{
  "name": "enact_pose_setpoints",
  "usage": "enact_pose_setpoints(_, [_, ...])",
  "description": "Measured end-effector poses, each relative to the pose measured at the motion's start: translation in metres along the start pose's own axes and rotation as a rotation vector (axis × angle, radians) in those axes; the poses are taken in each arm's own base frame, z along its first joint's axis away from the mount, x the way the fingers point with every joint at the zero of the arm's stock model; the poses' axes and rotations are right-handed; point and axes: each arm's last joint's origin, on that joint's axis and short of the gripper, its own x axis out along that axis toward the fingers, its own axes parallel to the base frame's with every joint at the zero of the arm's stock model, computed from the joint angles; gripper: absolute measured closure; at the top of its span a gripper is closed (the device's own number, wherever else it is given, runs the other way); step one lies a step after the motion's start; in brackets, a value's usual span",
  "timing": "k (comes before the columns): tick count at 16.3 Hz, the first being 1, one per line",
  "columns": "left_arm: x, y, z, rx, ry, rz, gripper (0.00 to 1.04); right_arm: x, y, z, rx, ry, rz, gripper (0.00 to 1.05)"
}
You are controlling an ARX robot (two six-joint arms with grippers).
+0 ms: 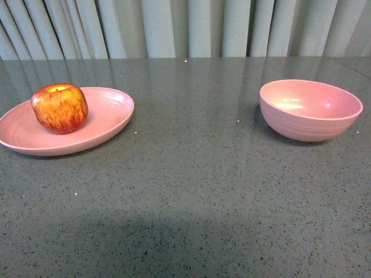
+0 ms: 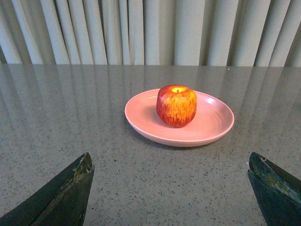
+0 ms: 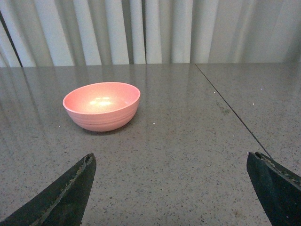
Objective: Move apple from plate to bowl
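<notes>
Dark fingers (image 2: 66, 197) of the left gripper (image 2: 171, 193) frame the near counter (image 1: 191, 191) in the left wrist view. They stand wide apart and hold nothing. The right gripper (image 3: 171, 193) shows the same condition in its own view: spread wide, nothing between the jaws. Neither arm appears in the front view.

Location of parts:
- Apple (image 1: 59, 108): sits on the plate (image 1: 110, 113), toward the plate's left part, stem dimple up, axis upright.
- Plate: rests on the counter's left part, toward the far edge and the curtain (image 1: 185, 26).
- Bowl (image 1: 311, 110): stands on the counter's right part, well apart from the plate. It is empty.
- Seam (image 3: 230, 113): runs across the counter beyond the bowl's side, seen in the right wrist view and at the front view's far right corner.

Key relation: the apple lies straight ahead of the left gripper, roughly centred between its fingers, with open counter between. The bowl lies ahead of the right gripper. The left arm is therefore judged the nearer one for the pick. Transfer has not begun.

Markings: no brand, label or writing is legible on any item.
</notes>
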Motion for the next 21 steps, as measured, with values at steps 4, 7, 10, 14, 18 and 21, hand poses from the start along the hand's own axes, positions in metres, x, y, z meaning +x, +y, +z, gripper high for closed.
enact_pose_setpoints(4, [0.0000, 0.0000, 0.0000, 0.000, 0.000, 0.000, 0.07, 0.0000, 0.0000, 0.0000, 0.000, 0.000, 0.000, 0.07])
enact_pose_setpoints(7, [0.0000, 0.0000, 0.0000, 0.000, 0.000, 0.000, 0.07, 0.0000, 0.0000, 0.0000, 0.000, 0.000, 0.000, 0.07])
enact_pose_setpoints(10, [0.0000, 0.0000, 0.0000, 0.000, 0.000, 0.000, 0.07, 0.0000, 0.0000, 0.0000, 0.000, 0.000, 0.000, 0.07])
enact_pose_setpoints(14, [0.0000, 0.0000, 0.0000, 0.000, 0.000, 0.000, 0.07, 0.0000, 0.0000, 0.0000, 0.000, 0.000, 0.000, 0.07])
enact_pose_setpoints(18, [0.0000, 0.0000, 0.0000, 0.000, 0.000, 0.000, 0.07, 0.0000, 0.0000, 0.0000, 0.000, 0.000, 0.000, 0.07])
enact_pose_setpoints(21, [0.0000, 0.0000, 0.0000, 0.000, 0.000, 0.000, 0.07, 0.0000, 0.0000, 0.0000, 0.000, 0.000, 0.000, 0.07])
